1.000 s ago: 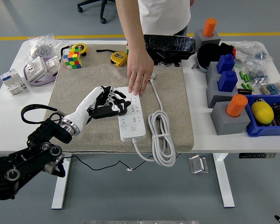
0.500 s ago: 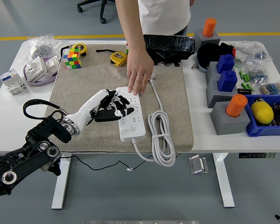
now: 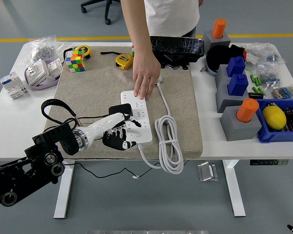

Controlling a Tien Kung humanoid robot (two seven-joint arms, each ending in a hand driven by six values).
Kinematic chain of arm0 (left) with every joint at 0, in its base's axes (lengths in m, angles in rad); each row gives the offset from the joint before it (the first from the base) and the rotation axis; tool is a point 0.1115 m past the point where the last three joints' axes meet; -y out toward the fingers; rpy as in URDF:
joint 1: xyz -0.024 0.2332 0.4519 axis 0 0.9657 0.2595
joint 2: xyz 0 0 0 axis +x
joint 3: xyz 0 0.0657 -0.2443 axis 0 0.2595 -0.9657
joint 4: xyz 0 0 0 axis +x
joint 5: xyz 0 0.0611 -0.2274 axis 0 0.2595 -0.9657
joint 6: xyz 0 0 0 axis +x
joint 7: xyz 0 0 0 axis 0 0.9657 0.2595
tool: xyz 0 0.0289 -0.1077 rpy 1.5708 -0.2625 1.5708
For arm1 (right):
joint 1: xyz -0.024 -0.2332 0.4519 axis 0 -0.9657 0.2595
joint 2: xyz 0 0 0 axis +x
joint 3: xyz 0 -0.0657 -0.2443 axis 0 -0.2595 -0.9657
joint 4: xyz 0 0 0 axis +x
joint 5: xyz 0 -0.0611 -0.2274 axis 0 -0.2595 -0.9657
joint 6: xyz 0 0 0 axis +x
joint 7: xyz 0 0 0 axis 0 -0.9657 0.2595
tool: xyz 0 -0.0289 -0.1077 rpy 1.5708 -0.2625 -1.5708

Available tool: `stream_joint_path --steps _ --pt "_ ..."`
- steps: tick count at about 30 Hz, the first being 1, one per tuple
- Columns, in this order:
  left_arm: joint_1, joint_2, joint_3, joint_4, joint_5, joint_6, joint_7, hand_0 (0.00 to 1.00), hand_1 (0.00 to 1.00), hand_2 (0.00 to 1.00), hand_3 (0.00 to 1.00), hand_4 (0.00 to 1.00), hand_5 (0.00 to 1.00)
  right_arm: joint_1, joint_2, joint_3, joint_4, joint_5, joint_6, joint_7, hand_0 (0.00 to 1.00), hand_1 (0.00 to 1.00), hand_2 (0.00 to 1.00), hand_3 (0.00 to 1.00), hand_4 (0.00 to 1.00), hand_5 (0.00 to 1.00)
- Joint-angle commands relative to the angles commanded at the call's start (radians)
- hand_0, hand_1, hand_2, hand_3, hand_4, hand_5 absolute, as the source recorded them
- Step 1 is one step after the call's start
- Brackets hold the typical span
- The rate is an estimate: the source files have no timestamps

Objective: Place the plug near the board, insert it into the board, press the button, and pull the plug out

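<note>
White power strip (image 3: pixel 136 117) lies under a person's hand (image 3: pixel 146 75) while the left robot hand (image 3: pixel 121 137), fingers curled, rests at its near end.

The left hand (image 3: pixel 121 137) has drawn back toward the near edge of the mat (image 3: pixel 88 92). A second ago it lay over the middle of the power strip (image 3: pixel 135 115); now it sits at the strip's near left corner, fingers (image 3: pixel 128 142) curled downward against the mat. Its forearm (image 3: pixel 95 130) has swung lower and flatter, and the strip's middle sockets are now uncovered.
</note>
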Motion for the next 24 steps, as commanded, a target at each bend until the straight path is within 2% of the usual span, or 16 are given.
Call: stream_joint_path --steps 2,18,24 --pt "-0.002 -0.001 0.008 0.006 0.001 -0.005 0.005 0.121 0.066 0.161 0.851 0.573 0.002 0.0 0.001 0.0 0.0 0.0 0.0 0.0 0.598 0.659 0.632 0.564 0.974 0.577" --pt "-0.008 -0.009 0.039 0.034 -0.021 -0.02 0.008 0.114 0.067 0.166 0.841 0.569 0.002 -0.003 0.005 0.009 0.0 -0.001 0.0 0.0 0.596 0.658 0.632 0.564 0.974 0.577" --pt "-0.019 -0.015 0.052 0.064 -0.028 -0.032 0.022 0.116 0.067 0.168 0.837 0.57 0.002 -0.002 0.006 0.009 0.001 -0.002 0.0 0.001 0.598 0.658 0.631 0.564 0.974 0.576"
